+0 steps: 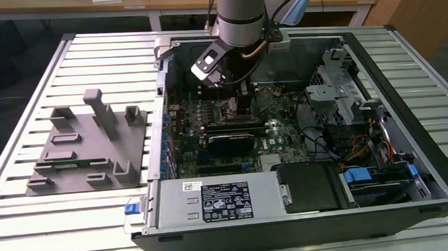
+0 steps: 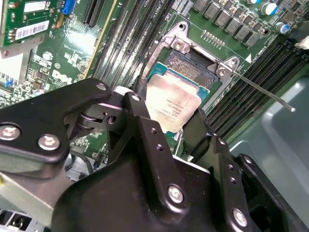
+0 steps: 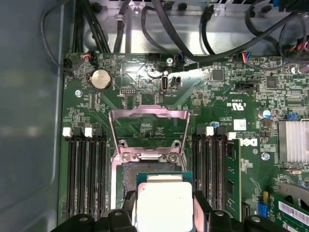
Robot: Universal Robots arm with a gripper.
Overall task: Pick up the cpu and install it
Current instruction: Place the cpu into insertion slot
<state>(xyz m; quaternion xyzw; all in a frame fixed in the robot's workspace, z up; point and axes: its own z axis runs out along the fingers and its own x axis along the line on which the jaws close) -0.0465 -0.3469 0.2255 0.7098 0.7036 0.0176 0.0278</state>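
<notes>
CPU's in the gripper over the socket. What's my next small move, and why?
Probably a slow, short descent. The gripper holds the cpu by its edges over the open socket, with the load plate raised; bare contacts show past the chip's edge, so it looks not seated yet.

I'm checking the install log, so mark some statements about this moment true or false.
1. The pincer grips the cpu between its fingers. True.
2. The metal frame over the socket is clamped shut. False: it is swung up, leaving the socket open.
3. The cpu rests on the grey fixture beside the case. False: it is inside the case, at the socket.
4. The case lies open, its inside facing up. True.
</notes>
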